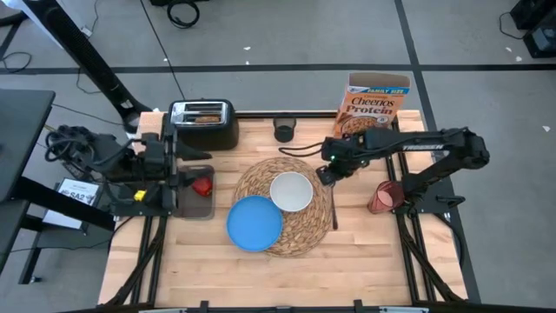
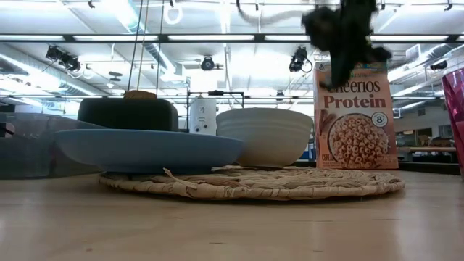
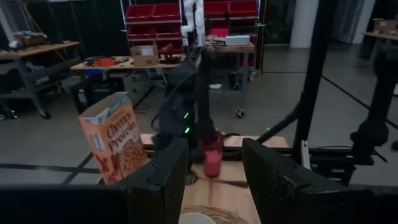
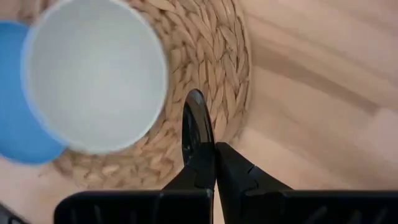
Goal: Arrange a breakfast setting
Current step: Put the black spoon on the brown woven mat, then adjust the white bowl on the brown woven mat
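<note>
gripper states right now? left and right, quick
Left gripper: open, empty, at the table's left edge.
Right gripper: shut on the dark spoon, above the placemat beside the white bowl.

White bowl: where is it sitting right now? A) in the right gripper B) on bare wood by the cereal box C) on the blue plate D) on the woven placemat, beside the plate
D: the white bowl rests on the woven placemat, next to the blue plate.

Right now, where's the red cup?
High view: the translucent red cup stands on the table's right side, off the woven placemat, right of the dark spoon, beside the right arm's base.
</note>
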Action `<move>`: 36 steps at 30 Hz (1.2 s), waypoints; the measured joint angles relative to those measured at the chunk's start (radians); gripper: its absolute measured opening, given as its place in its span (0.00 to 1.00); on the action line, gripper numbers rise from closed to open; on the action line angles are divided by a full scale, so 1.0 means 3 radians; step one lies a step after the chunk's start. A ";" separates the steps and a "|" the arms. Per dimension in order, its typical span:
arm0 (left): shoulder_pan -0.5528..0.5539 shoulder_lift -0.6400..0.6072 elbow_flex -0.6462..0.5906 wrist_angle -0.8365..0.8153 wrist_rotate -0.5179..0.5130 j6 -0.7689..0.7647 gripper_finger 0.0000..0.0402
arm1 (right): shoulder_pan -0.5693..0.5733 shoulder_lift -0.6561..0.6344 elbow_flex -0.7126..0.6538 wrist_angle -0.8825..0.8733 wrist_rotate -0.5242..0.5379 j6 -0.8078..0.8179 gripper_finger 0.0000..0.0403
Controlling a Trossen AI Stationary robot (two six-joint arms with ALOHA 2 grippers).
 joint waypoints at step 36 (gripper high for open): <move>-0.0074 -0.0039 0.0000 0.0169 -0.0009 -0.0061 0.40 | -0.0260 0.0294 -0.1072 0.1722 0.0024 0.0252 0.29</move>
